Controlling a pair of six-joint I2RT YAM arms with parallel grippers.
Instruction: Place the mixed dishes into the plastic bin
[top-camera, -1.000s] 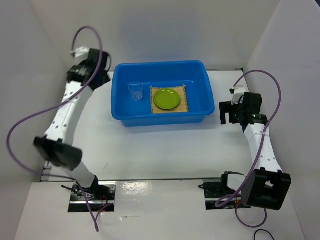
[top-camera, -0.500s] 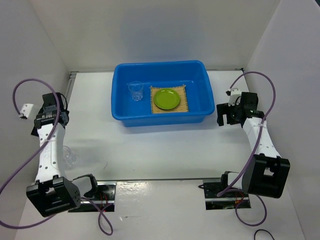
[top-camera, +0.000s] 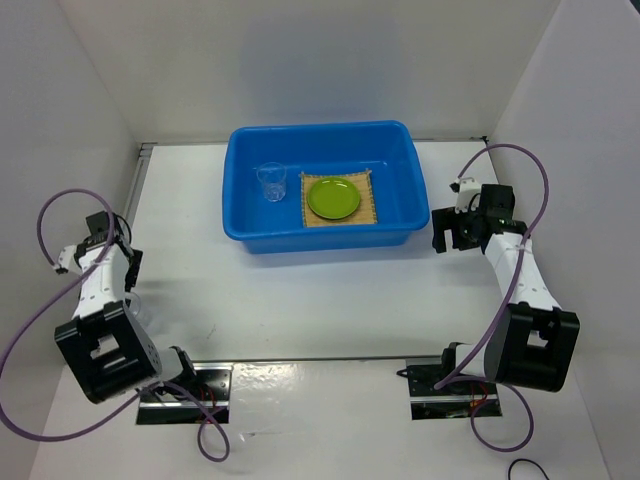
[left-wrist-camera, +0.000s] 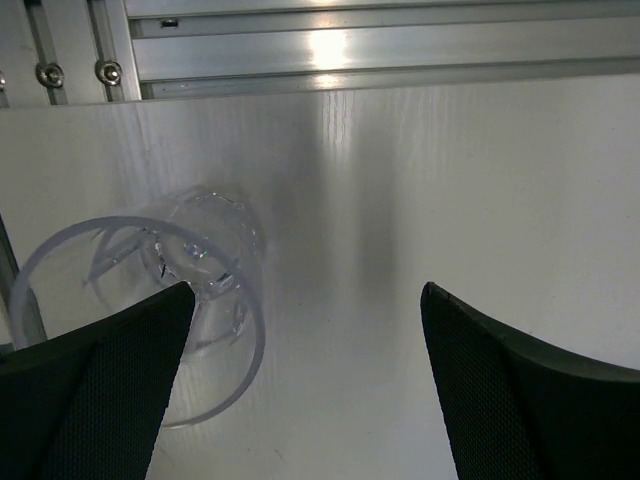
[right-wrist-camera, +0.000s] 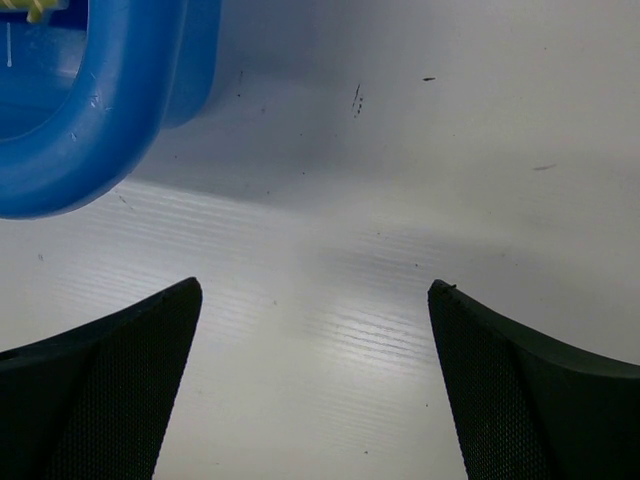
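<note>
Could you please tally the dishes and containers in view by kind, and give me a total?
Blue plastic bin: 1
Clear glasses: 2 (glass in the bin, glass outside it)
Green plate: 1
Woven mat: 1
Total: 5

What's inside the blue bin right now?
In the bin: a clear glass standing beside a woven mat, with a green plate on top. The plate hides the mat's middle.
</note>
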